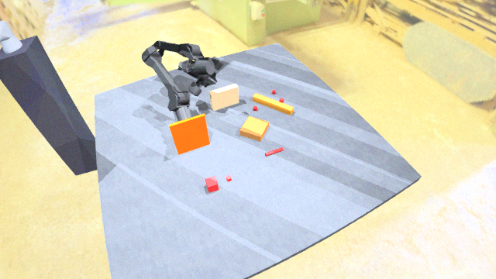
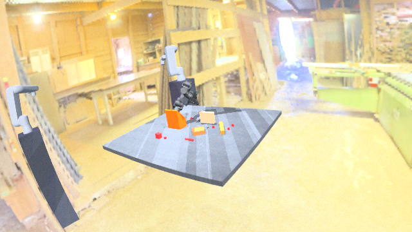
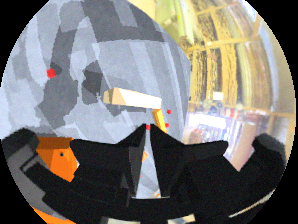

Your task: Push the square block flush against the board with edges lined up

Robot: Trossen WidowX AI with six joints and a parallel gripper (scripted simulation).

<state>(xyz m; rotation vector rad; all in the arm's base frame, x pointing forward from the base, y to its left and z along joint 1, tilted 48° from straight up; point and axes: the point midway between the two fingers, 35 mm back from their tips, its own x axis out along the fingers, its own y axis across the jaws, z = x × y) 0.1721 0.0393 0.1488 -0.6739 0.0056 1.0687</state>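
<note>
The square block (image 1: 254,128) (image 2: 198,130) is a flat yellow-orange tile lying on the grey table top (image 1: 271,194). The board (image 1: 273,104) (image 2: 221,127) is a long yellow-orange bar lying a little behind and to the right of the block, apart from it. My gripper (image 1: 205,80) (image 2: 190,96) (image 3: 148,127) is shut with nothing between the fingers. It hangs at the back of the table, just behind a beige block (image 1: 224,97) (image 2: 207,117) (image 3: 129,99), well away from the square block and the board.
A tall orange slab (image 1: 190,133) (image 2: 174,119) (image 3: 56,152) stands in front of the arm's base. A red cube (image 1: 211,184), a red stick (image 1: 273,152) and several small red beads lie scattered on the table. Dark camera posts stand off the table's left side.
</note>
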